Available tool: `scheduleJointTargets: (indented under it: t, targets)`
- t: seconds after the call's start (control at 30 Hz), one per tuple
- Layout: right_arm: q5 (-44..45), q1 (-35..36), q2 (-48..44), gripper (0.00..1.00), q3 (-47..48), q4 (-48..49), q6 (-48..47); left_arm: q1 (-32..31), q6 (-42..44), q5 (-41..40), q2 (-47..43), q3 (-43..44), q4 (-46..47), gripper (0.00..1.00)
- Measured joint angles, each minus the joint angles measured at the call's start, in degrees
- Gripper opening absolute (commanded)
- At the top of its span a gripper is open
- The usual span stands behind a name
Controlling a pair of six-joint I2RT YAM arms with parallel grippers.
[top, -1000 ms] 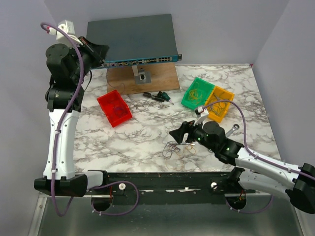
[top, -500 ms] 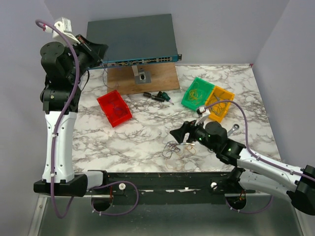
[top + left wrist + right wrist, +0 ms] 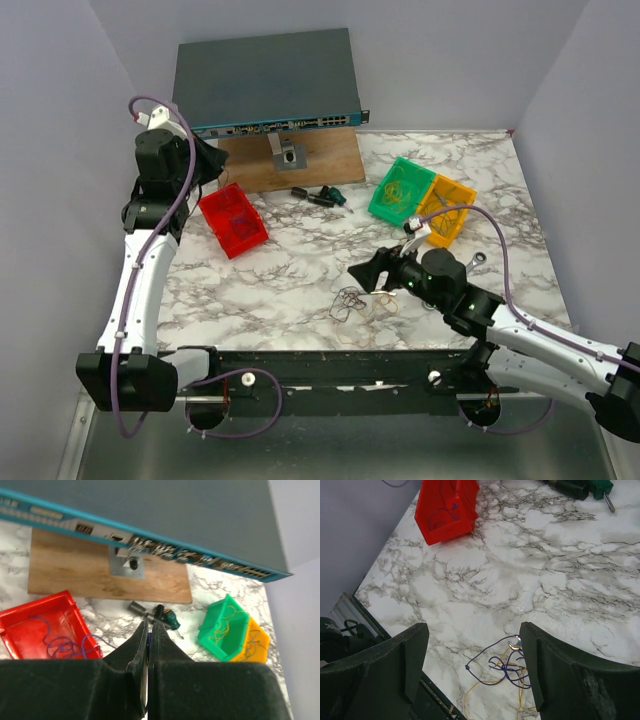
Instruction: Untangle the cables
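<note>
The tangle of purple and yellow cables (image 3: 352, 300) lies on the marble worktop (image 3: 300, 265) at about 6 o'clock, by the near edge. The right gripper (image 3: 472, 630) hovers close at its 1 o'clock, jaws spread wide. The left gripper (image 3: 149, 626), jaws pressed together, hangs at 11 o'clock of the red bin (image 3: 232, 222).

I'm getting even, diffuse light from overhead in all three views, so the pale table (image 3: 300, 270) is showing bright, with only soft, short shadows under the arms and no hard glare. In the left wrist view the left fingers (image 3: 132, 675) are filling the bottom as a black, underexposed mass with little detail, while the scene beyond is blurring with motion. The right fingers (image 3: 385, 665) are blurring at the near corners, and the marble there is looking slightly washed out.
</note>
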Motion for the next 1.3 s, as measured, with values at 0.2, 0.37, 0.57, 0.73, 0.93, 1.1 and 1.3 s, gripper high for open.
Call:
scheduleJointTargets:
  t: [0.2, 0.37, 0.57, 0.73, 0.93, 1.1, 1.3]
  targets:
    - [0.0, 0.0, -0.92, 0.82, 0.0, -0.44, -0.02, 0.0, -0.02, -4.76, -0.26, -8.41, 2.64, 0.0]
    - [0.02, 0.0, -0.94, 0.82, 0.0, -0.72, -0.02, 0.0, -0.15, -8.85, 1.53, -10.43, 5.35, 0.0]
    - [0.04, 0.0, -1.18, 0.82, 0.0, -1.2, -0.02, 0.02, -0.76, -15.74, 4.39, -14.99, 9.27, 0.0]
    - [0.04, 0.0, -1.27, 0.82, 0.0, -1.99, -0.04, 0.04, -0.76, -19.23, 10.99, -16.31, 10.58, 0.0]
    - [0.04, 0.0, -0.87, 0.82, 0.0, -2.16, -0.04, 0.04, -0.76, -19.69, 18.69, -15.89, 11.17, 0.0]
    - [0.04, 0.0, -0.46, 0.82, 0.0, -2.21, -0.04, 0.04, -0.98, -19.58, 24.0, -14.32, 10.25, 0.0]
    - [0.04, 0.0, -0.09, 0.82, 0.0, -2.21, -0.02, 0.04, -2.1, -18.69, 23.89, -14.25, 7.82, 0.19]
